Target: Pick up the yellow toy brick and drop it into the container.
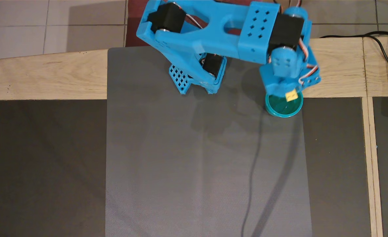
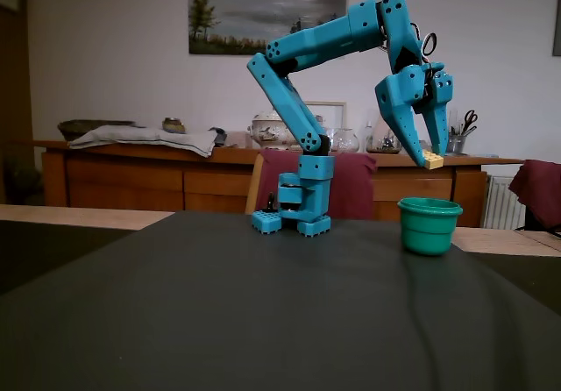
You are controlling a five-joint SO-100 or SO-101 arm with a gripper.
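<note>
1. Here the blue arm (image 2: 302,75) bends up high and then points down, with its gripper (image 2: 429,157) hanging in the air right above the container (image 2: 429,224).
2. The two fingers are pinched tight on the yellow toy brick (image 2: 433,159), which sits at the very tips and does not touch the cup.
3. From the overhead view, the yellow toy brick (image 1: 291,95) shows over the far edge of the container (image 1: 284,112), near its rim.
4. The green cup stands upright on the grey mat (image 1: 187,164), close to the mat's right edge in the overhead view.
5. The mat lies on a wooden table (image 1: 42,79).
</note>
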